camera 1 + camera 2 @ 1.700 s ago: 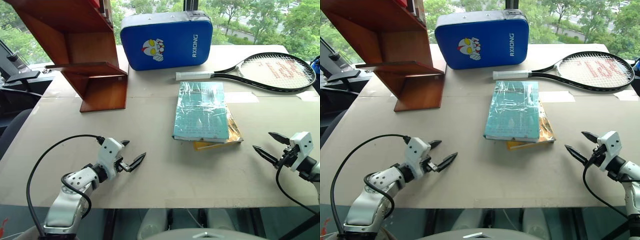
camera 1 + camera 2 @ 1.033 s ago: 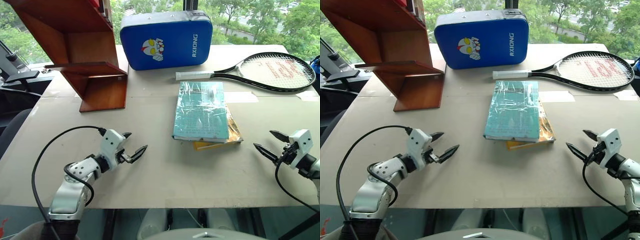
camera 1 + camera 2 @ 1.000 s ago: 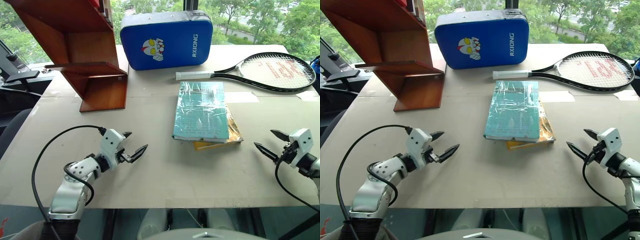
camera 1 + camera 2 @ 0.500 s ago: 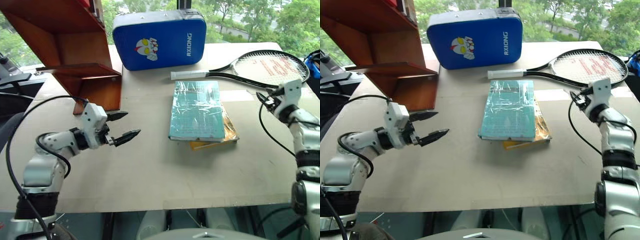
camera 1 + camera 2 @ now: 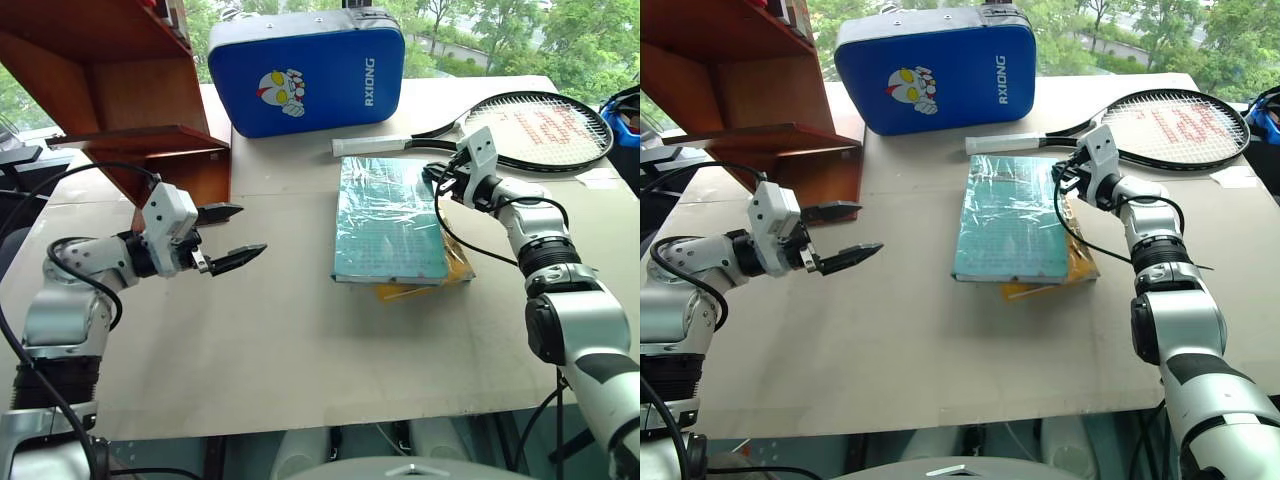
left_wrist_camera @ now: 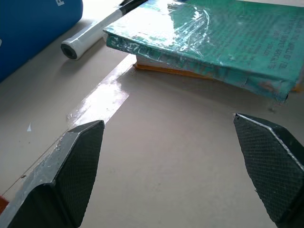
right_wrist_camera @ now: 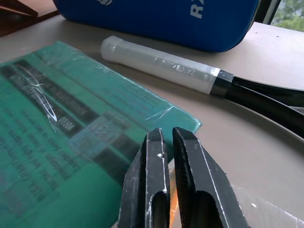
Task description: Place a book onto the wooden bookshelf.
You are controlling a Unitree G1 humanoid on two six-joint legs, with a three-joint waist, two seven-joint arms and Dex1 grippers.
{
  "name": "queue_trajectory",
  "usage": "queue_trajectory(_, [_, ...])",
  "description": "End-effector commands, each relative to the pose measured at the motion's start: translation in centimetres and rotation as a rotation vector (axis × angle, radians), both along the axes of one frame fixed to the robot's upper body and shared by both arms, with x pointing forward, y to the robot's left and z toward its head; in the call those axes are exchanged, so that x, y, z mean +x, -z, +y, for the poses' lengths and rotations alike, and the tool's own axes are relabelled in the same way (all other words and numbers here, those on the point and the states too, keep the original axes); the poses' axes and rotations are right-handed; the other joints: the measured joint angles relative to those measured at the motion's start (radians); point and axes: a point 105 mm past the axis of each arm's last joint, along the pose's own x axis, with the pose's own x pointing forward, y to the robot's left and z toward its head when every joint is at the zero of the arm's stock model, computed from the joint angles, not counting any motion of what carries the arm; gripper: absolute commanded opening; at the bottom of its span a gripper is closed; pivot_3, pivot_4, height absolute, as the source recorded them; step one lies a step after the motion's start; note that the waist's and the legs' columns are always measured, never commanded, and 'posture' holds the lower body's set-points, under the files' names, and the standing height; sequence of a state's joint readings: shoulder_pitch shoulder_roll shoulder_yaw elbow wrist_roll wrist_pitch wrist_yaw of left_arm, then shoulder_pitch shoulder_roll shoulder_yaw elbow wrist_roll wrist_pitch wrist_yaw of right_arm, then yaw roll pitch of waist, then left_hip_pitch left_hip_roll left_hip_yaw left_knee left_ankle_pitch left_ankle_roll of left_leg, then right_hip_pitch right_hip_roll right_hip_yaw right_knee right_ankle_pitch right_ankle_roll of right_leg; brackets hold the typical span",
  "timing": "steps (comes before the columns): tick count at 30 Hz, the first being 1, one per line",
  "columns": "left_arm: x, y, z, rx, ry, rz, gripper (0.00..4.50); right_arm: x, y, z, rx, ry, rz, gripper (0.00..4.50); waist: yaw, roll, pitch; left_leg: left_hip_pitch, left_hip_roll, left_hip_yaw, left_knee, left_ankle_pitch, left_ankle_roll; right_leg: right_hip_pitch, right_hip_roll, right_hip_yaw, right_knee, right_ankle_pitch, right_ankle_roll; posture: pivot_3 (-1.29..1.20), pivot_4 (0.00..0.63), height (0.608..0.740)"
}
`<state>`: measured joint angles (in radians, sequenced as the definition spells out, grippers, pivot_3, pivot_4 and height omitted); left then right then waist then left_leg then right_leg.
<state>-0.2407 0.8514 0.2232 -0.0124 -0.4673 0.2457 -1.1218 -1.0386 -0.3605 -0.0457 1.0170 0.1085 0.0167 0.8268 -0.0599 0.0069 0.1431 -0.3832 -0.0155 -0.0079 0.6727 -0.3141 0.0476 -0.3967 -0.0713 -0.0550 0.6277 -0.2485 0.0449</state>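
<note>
The teal-green book (image 5: 390, 220) in shiny wrap lies flat mid-table on top of a smaller yellow-orange book (image 5: 420, 291). My right gripper (image 5: 432, 172) is shut, nothing showing between its fingers (image 7: 187, 156). Its tips hang just above the book's (image 7: 61, 142) far right corner. My left gripper (image 5: 252, 229) hovers open over bare table to the left of the book, pointing toward it. In the left wrist view its fingers (image 6: 78, 156) stand wide apart, facing the book's (image 6: 228, 38) near edge. The wooden bookshelf (image 5: 130, 90) stands at the far left, behind the left gripper.
A blue padded case (image 5: 305, 70) stands upright at the back centre. A tennis racket (image 5: 530, 125) lies at the back right, its white-wrapped handle (image 5: 370, 147) just beyond the book. Shiny tape strips (image 6: 99, 102) run across the tabletop.
My right arm swung from the table's front right edge in to the book's far right corner and its gripper shut. The left gripper rose toward the shelf, still open.
</note>
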Motion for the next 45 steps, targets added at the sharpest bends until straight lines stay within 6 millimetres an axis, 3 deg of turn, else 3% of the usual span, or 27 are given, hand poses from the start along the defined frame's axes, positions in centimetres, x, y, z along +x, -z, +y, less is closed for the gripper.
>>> queue_trajectory(1, [-0.5,-1.2,-0.2,-0.012,-0.001,-0.05,4.5,-0.4,-0.7,1.3,-0.01,-0.077,-0.02,0.14,-0.002,0.0,0.0,0.0,0.0,0.0,0.0,0.0,0.0,0.0,0.0,0.0,0.0,0.0,0.0,0.0,0.15,0.74])
queue_trajectory(5, [-0.7,-1.2,-0.2,-0.022,-0.007,-0.047,4.5,0.0,-1.1,1.0,-0.012,-0.037,-0.047,0.14,0.0,0.0,0.0,0.002,0.0,0.0,0.003,0.0,-0.001,0.0,-0.001,0.001,0.003,0.0,0.0,0.0,0.15,0.74])
queue_trajectory(11, [-0.8,-1.2,-0.3,-0.036,-0.003,-0.045,4.5,2.0,-3.7,-2.9,0.031,0.253,-0.148,0.14,0.004,0.0,0.0,0.001,0.0,0.0,0.008,0.0,-0.001,0.0,-0.001,0.006,0.011,0.0,0.0,0.0,0.15,0.74])
queue_trajectory(15, [-0.8,-1.2,-0.4,-0.044,0.006,-0.043,4.5,2.4,-3.1,-4.9,-0.013,0.357,-0.122,0.14,0.003,0.0,0.0,0.001,0.0,0.0,0.008,0.0,-0.001,0.0,-0.001,0.006,0.011,0.0,0.0,0.0,0.15,0.74])
queue_trajectory(19, [-0.6,-1.2,-0.4,-0.043,0.013,-0.041,4.5,1.9,-1.5,-2.6,-0.005,0.231,-0.059,0.14,-0.003,0.0,0.0,0.002,0.0,0.001,0.008,0.0,-0.001,0.0,-0.001,0.008,0.011,0.0,0.0,0.0,0.15,0.74])
queue_trajectory(27, [-0.7,-0.9,-0.5,-0.042,0.014,-0.035,4.5,0.1,-0.4,2.2,0.04,-0.039,-0.036,0.14,-0.008,0.0,0.0,0.002,0.0,0.001,0.008,0.0,-0.001,-0.001,-0.001,0.01,0.012,0.0,0.0,0.0,0.15,0.74])
queue_trajectory(33, [-1.0,-0.5,-0.6,-0.043,0.008,-0.028,4.5,-0.1,-0.3,1.8,0.03,-0.039,-0.037,0.14,-0.003,0.0,0.0,0.002,0.0,0.0,0.009,0.0,-0.001,-0.001,-0.001,0.01,0.012,0.0,0.0,0.0,0.15,0.74])
queue_trajectory(37, [-0.5,0.6,-1.2,-0.105,-0.052,0.04,4.5,0.4,-1.6,-1.0,0.035,0.068,-0.106,0.14,0.003,0.0,0.0,0.002,0.0,0.0,0.009,0.0,-0.001,-0.001,-0.001,0.009,0.013,0.0,0.0,0.0,0.15,0.74])
queue_trajectory(40, [0.7,2.4,-1.6,-0.173,-0.192,0.156,4.5,-0.8,-2.4,-1.9,0.025,-0.003,-0.142,0.14,0.016,0.0,0.0,0.002,-0.001,0.0,0.01,0.0,-0.001,-0.001,-0.002,0.01,0.012,0.0,0.0,0.0,0.15,0.74])
queue_trajectory(42, [1.0,4.0,-2.8,-0.175,-0.235,0.252,4.5,-3.6,-2.4,-1.9,0.018,-0.153,-0.115,0.69,0.023,0.0,0.0,0.002,0.0,0.0,0.01,0.0,-0.001,-0.001,-0.002,0.011,0.013,0.0,0.0,0.0,0.15,0.74])
queue_trajectory(45, [0.5,4.4,-5.7,-0.298,-0.184,0.383,4.5,-7.3,-2.7,-2.4,0.013,-0.241,-0.096,2.09,0.032,0.0,0.0,0.0,0.0,-0.004,0.011,0.0,-0.001,-0.001,-0.002,0.014,0.014,0.0,0.0,0.0,0.15,0.74])
